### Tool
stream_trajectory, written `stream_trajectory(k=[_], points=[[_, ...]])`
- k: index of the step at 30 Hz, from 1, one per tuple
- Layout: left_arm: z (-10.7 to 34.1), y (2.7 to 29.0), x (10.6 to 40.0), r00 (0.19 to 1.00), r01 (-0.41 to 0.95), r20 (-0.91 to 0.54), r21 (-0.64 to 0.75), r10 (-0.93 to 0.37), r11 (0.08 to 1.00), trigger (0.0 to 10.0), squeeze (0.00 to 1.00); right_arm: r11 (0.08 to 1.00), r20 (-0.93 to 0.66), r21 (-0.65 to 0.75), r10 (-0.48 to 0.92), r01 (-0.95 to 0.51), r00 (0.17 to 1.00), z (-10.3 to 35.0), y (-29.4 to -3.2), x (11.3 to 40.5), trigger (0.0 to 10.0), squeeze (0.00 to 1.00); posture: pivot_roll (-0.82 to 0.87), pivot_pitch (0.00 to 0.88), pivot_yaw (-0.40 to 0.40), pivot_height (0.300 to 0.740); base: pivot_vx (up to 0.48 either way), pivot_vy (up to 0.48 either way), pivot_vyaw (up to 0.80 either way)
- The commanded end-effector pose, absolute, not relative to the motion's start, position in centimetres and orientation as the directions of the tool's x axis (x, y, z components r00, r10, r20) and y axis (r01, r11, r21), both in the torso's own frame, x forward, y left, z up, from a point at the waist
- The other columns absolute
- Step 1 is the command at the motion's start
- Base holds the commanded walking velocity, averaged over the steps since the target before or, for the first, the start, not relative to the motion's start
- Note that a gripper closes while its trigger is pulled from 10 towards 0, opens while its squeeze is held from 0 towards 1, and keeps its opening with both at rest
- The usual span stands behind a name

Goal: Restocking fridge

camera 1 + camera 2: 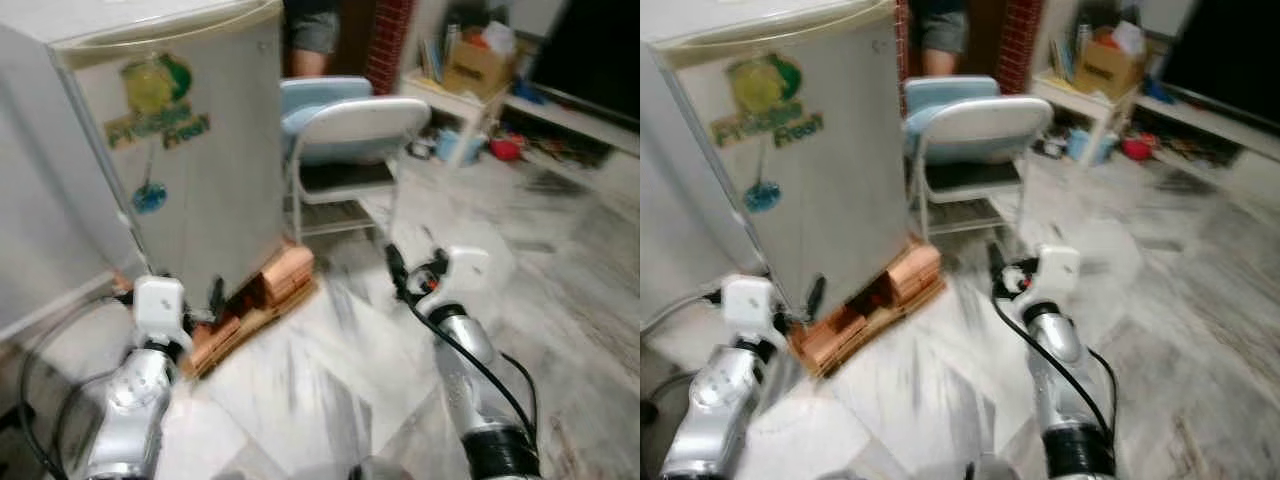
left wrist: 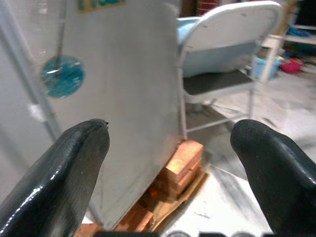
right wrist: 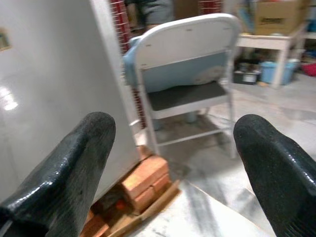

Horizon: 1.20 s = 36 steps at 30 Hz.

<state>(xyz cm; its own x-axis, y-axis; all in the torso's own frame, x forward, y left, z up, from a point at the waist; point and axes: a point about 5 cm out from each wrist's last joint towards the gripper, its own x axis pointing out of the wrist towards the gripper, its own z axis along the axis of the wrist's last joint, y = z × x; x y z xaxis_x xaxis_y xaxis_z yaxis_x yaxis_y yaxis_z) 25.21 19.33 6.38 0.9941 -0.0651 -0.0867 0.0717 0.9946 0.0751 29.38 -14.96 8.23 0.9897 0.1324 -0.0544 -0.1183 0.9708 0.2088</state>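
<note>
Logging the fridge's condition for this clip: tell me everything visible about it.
The fridge is a small, pale grey-white box, door shut. Its front carries a green and yellow sticker with lettering and a round blue sticker on a thin line below. It stands upright, raised off the marble floor on orange bricks. A folding chair stands just beside it, on the robot's right.

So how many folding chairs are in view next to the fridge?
2. One white-backed folding chair stands just right of the fridge, its dark seat facing away from the robot. A second, light blue chair sits directly behind it, mostly hidden. More could be concealed behind the fridge.
</note>
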Motion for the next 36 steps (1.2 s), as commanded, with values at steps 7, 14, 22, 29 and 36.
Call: stream_trajectory(k=[7,14,22,29,36], points=[[6.2,18.4,25.3,0.991,0.094,-0.096,0.044,-0.09,0.995,10.0,0.0,0.978,-0.059,0.193,0.089,-0.076,0.994,8.1,-16.2,29.2,10.0,0.0,0.04,0.0,-0.009,0.74,0.0,0.46,-0.8],[6.2,18.9,25.1,0.994,0.057,-0.093,0.072,-0.05,0.996,10.0,0.0,0.983,-0.078,0.173,0.073,-0.058,0.994,7.6,-17.0,28.4,10.0,0.0,0.03,0.0,-0.009,0.74,0.0,0.479,-0.61],[5.9,20.0,24.7,0.994,0.037,-0.108,0.108,-0.025,0.994,10.0,0.0,0.988,-0.106,0.15,0.058,-0.041,0.993,6.9,-17.6,27.3,10.0,0.0,0.03,0.0,-0.009,0.74,0.0,0.48,0.0],[6.1,20.1,25.0,0.995,0.031,-0.098,0.114,-0.02,0.993,10.0,0.0,0.989,-0.111,0.142,0.065,-0.049,0.992,6.8,-17.5,27.0,10.0,0.0,0.02,0.0,-0.01,0.74,0.0,0.48,0.0],[6.1,19.8,25.1,0.994,0.06,-0.1,0.107,-0.049,0.992,10.0,0.0,0.991,-0.106,0.125,0.067,-0.053,0.992,7.1,-17.5,27.5,10.0,0.0,0.02,0.0,-0.014,0.74,0.0,0.479,0.0]])
